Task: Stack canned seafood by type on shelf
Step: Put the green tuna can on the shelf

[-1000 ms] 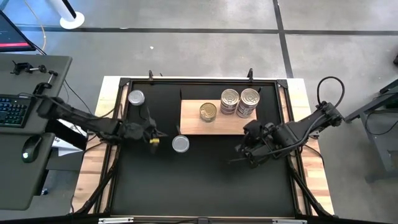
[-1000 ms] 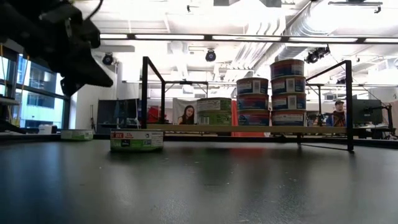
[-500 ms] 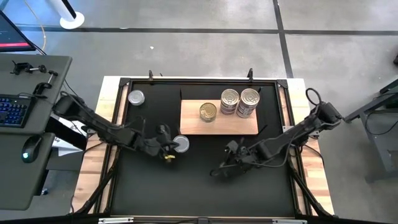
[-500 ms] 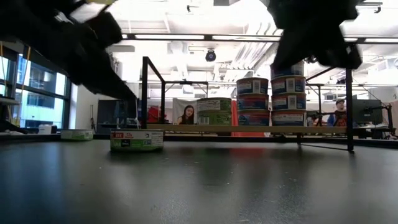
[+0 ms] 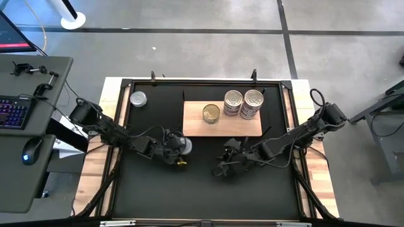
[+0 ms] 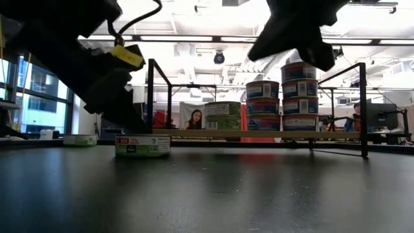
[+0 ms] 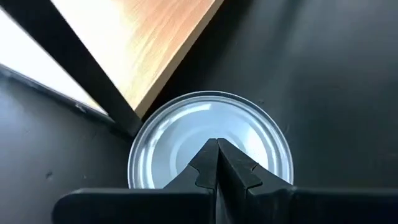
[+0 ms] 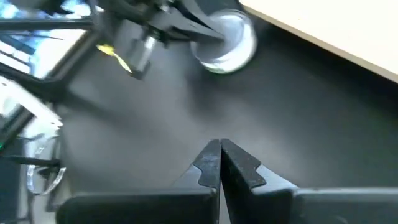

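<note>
A loose silver-lidded tin (image 5: 185,144) with a green label (image 6: 142,145) sits on the black mat beside the near left corner of the light-wood shelf (image 5: 196,126). My left gripper (image 5: 177,149) is shut, and its tips (image 7: 217,143) hang over the tin's lid (image 7: 186,134). On the shelf stand one gold-lidded tin (image 5: 211,113) and two stacks of tins (image 5: 233,103) (image 5: 252,104). Another tin (image 5: 138,99) rests at the mat's far left corner. My right gripper (image 5: 222,169) is shut and raised over bare mat (image 8: 219,144), near of the shelf. My left gripper's shut fingertips (image 7: 208,155) point down at a slant over the middle of the loose tin's silver lid, coming from the table's left. Whether they touch the lid, I cannot tell. The tin stands flat on the mat.
A black metal frame (image 6: 150,97) edges the mat. The near half of the mat (image 5: 208,195) is open. A desk with keyboard and mouse (image 5: 28,151) stands left of the table. People and shop gear show in the room behind (image 6: 194,120).
My left gripper has travelled toward the table's right and slightly nearer, arriving over the loose tin. My right gripper has drawn away from the shelf's right end toward the left and near side, ending over the mat's middle. The tins have not moved.
</note>
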